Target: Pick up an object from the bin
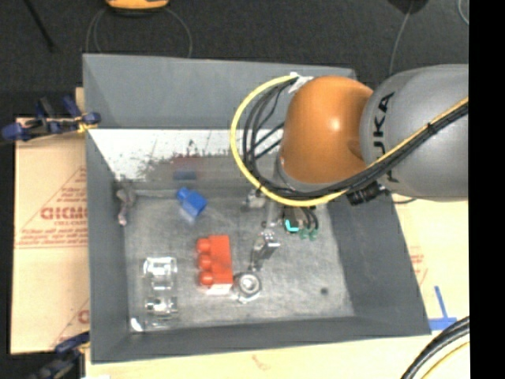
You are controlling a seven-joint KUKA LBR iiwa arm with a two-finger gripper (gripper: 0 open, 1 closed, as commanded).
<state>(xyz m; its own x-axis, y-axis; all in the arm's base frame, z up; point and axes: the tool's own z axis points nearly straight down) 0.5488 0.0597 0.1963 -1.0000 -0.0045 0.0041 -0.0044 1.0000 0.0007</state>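
Note:
My gripper (274, 229) hangs below the arm's orange cover, over the middle of the bin floor, right of centre. Just beneath it and to its left lies a slim silver metal piece (251, 281) with a round end, stretching toward the bin's front. A red toy brick with round studs (214, 260) lies touching that piece's left side, left of the gripper. A small blue block (190, 202) sits farther back and to the left, apart from the gripper.
A clear plastic piece (159, 284) lies at the front left of the bin. A small grey part (123, 204) rests against the left wall. The arm and its cables cover the bin's back right part.

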